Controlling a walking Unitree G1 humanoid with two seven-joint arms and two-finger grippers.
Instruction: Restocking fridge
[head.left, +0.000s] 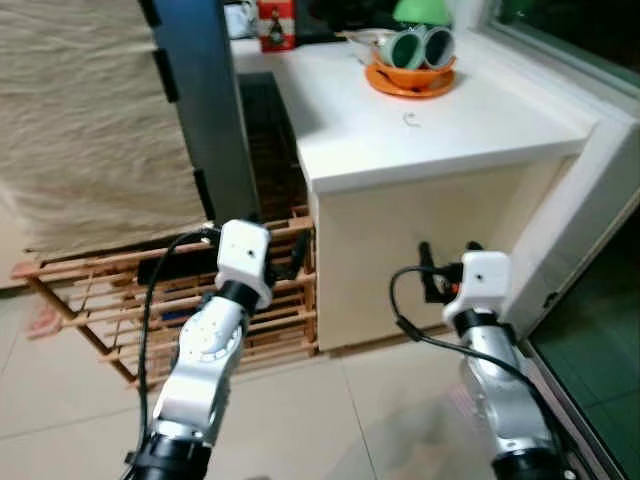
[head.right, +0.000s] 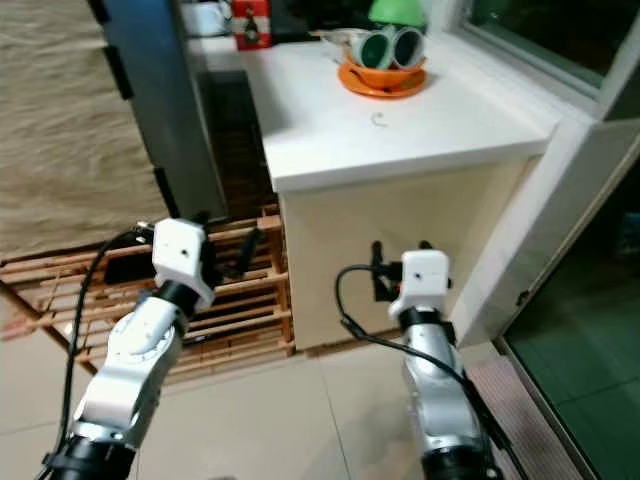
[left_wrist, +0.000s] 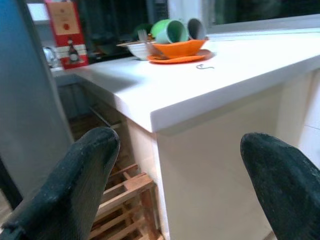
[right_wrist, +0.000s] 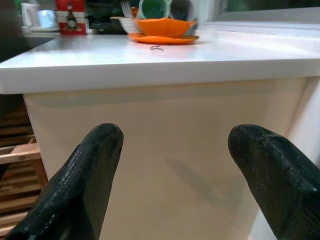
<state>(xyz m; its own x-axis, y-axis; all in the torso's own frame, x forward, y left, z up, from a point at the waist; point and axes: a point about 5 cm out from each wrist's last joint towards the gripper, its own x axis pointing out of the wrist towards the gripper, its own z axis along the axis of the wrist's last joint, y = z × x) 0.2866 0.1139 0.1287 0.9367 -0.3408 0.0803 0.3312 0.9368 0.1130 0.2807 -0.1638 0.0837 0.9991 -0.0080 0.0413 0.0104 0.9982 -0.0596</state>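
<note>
Left gripper (left_wrist: 175, 180) and right gripper (right_wrist: 172, 175) empty, fingers apart, near the white cabinet (head.left: 420, 240), orange bowl (head.left: 410, 75) far on top

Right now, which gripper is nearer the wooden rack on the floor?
Left. The left gripper hangs open right over the wooden rack; the right gripper, also open, faces the white counter front.

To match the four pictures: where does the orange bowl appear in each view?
Left eye view: orange bowl top, right of centre, on the white counter.
Right eye view: top centre.
Left wrist view: upper middle.
Right wrist view: top centre.
Shared landmark: red carton.
</note>
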